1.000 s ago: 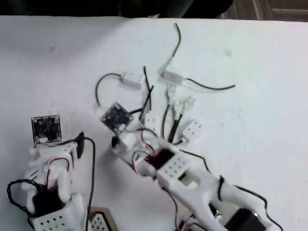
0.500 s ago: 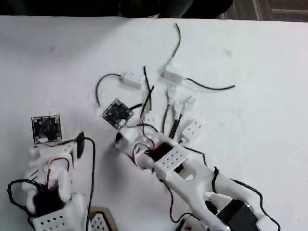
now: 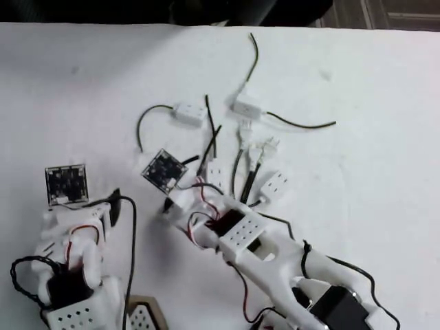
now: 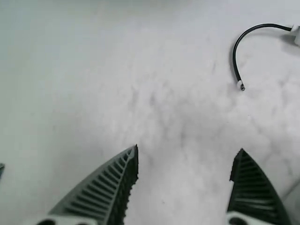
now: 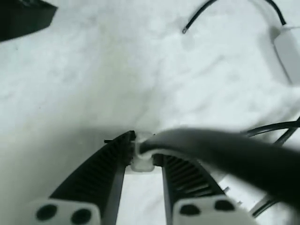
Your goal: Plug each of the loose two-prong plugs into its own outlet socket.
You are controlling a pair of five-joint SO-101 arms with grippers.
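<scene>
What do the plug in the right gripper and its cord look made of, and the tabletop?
The plug: white, smooth body, probably moulded plastic. The cord: black, curving freely, likely a rubber or vinyl sheath, though blurred here. The table: matte white, faintly mottled, perhaps cloth or paper; I cannot tell which.

I have two hands: my left hand [image 4: 187, 159] and my right hand [image 5: 143, 150], which pinches one small white plug [image 5: 141, 164]. On the surface [image 3: 371, 82] I count four white blocks. There is one corded block [image 3: 187, 112] and a second corded block [image 3: 246, 106] toward the far edge. One slotted block [image 3: 215, 170] and a second slotted block [image 3: 275, 184] lie nearer me. Between them lie what look like two pronged plugs [image 3: 265, 150]. My wrists carry two square circuit boards.
</scene>
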